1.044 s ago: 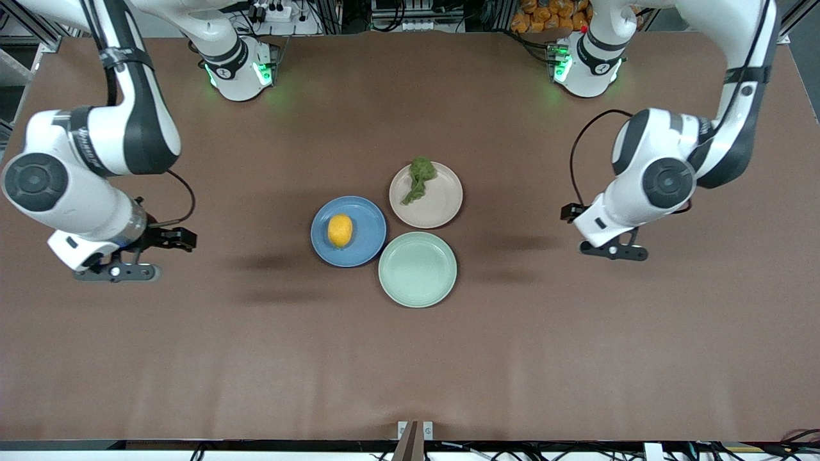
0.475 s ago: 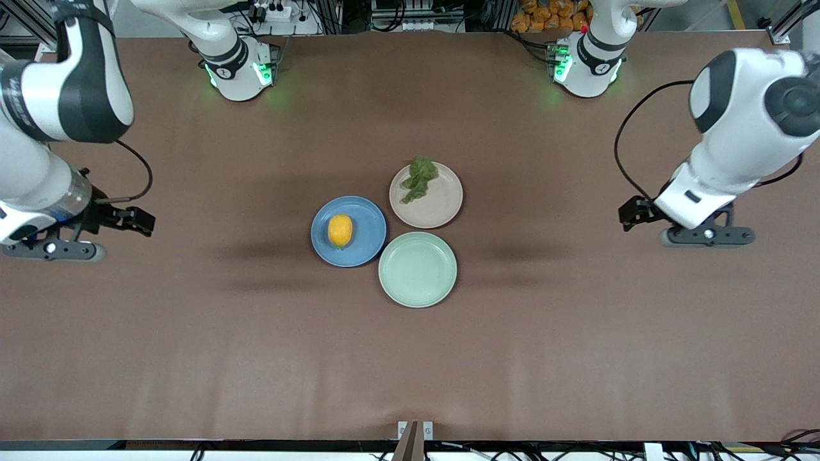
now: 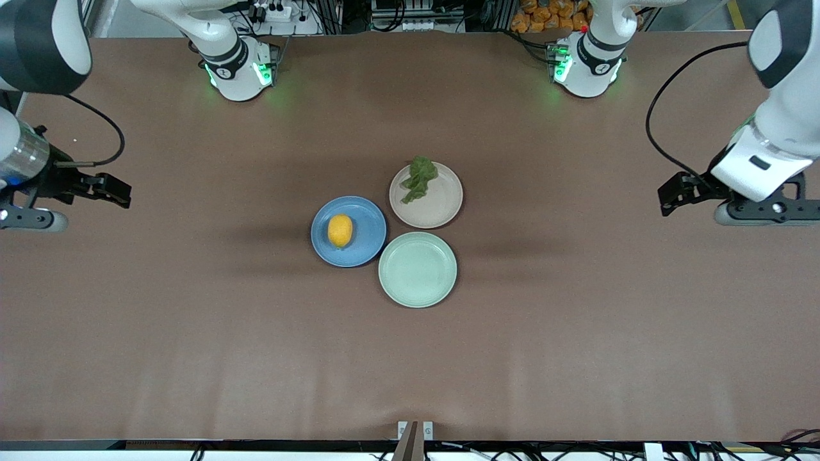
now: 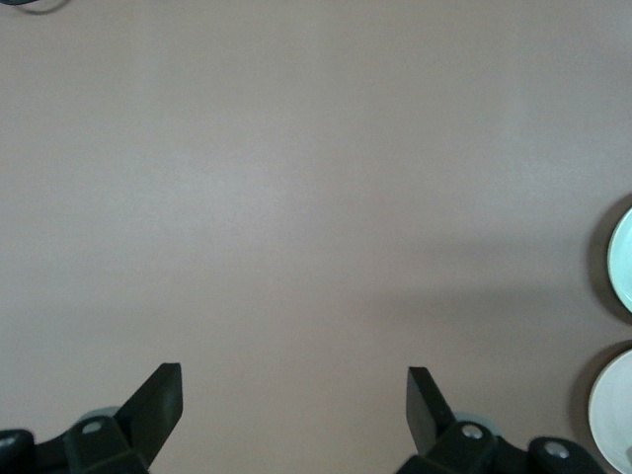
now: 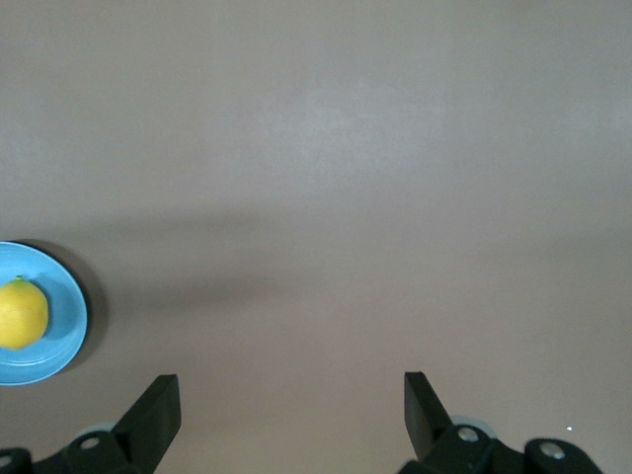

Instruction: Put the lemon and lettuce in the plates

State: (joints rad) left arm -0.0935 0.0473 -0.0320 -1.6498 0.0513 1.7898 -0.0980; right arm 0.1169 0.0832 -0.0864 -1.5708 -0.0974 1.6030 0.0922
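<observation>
The lemon (image 3: 340, 230) lies on the blue plate (image 3: 368, 221) at the middle of the table. The lettuce (image 3: 418, 179) lies on the beige-pink plate (image 3: 439, 205), with its tip over the rim that faces the robots' bases. My right gripper (image 3: 29, 219) is open and empty over bare table at the right arm's end. Its wrist view shows open fingers (image 5: 158, 405), the lemon (image 5: 20, 313) and the blue plate (image 5: 64, 331). My left gripper (image 3: 769, 212) is open and empty over the left arm's end. It also shows in its wrist view (image 4: 293, 395).
An empty mint-green plate (image 3: 418, 269) touches both other plates and is nearer to the front camera. The left wrist view shows its edge (image 4: 622, 262) and the beige-pink plate's edge (image 4: 612, 410). Brown table cloth lies all around.
Both arms have swung outward, away from the plates toward their own ends of the table. The lemon, lettuce and plates have not moved.
</observation>
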